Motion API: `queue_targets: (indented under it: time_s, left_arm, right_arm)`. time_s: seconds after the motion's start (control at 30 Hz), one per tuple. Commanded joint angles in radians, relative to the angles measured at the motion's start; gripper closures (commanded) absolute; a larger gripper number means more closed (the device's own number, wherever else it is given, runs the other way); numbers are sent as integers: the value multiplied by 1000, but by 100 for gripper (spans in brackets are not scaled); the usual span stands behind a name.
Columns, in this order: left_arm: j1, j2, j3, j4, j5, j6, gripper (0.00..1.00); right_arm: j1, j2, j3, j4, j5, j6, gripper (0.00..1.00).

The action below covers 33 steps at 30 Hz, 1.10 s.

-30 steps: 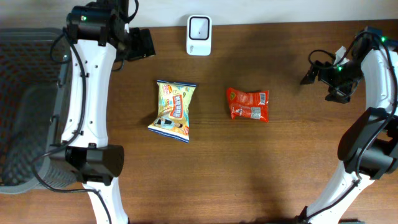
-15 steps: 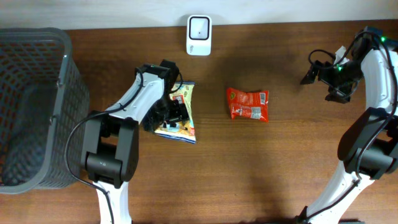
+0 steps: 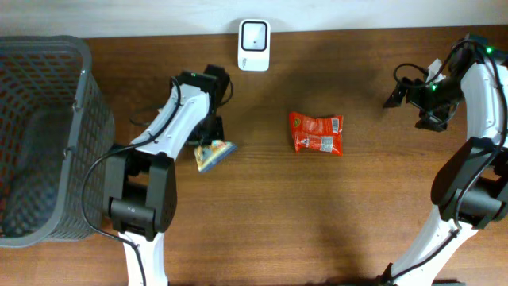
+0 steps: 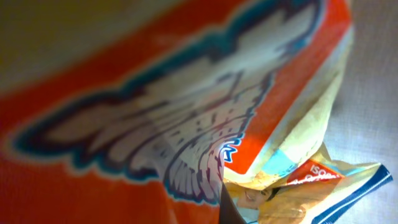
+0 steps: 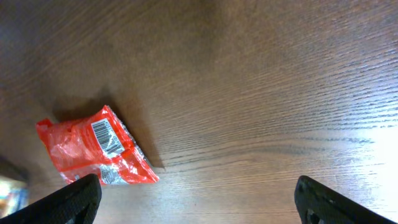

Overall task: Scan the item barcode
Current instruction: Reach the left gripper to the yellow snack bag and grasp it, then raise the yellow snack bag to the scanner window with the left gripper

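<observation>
A yellow snack bag [image 3: 214, 152] hangs crumpled under my left gripper [image 3: 209, 133], which is shut on it, left of the table's middle. In the left wrist view the bag's orange print [image 4: 155, 124] fills the picture and hides the fingers. A red packet [image 3: 316, 133] lies flat at the middle of the table, and its barcode [image 5: 102, 132] faces up in the right wrist view. The white scanner [image 3: 254, 34] stands at the back edge. My right gripper [image 3: 397, 95] hovers open at the far right, away from the red packet [image 5: 93, 152], with nothing between its fingers.
A dark mesh basket [image 3: 83, 79] stands at the table's left end, close beside the left arm. Brown wooden tabletop [image 3: 317, 214] stretches across the front.
The left arm swung from the back left corner down to the yellow bag and shut on it. The bag now hangs bunched up, shifted slightly left. The right arm has not moved.
</observation>
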<state>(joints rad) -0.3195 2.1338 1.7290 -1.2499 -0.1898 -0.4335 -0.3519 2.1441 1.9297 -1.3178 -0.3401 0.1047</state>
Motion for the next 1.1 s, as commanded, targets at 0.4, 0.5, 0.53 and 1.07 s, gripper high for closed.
queue_targets:
  time_s: [0.4, 0.5, 0.53, 1.07]
  left_arm:
    - [-93, 158, 169, -133, -677, 367, 100]
    - [-154, 158, 169, -109, -552, 430, 96]
    - [-188, 159, 169, -109, -520, 465, 87]
    - [-225, 290, 261, 109, -137, 418, 31]
  right_arm:
    - [5, -10, 8, -2, 5, 5, 1]
    - [5, -10, 8, -2, 5, 5, 1]
    - [5, -10, 8, -2, 5, 5, 1]
    - [5, -10, 8, -2, 5, 5, 1]
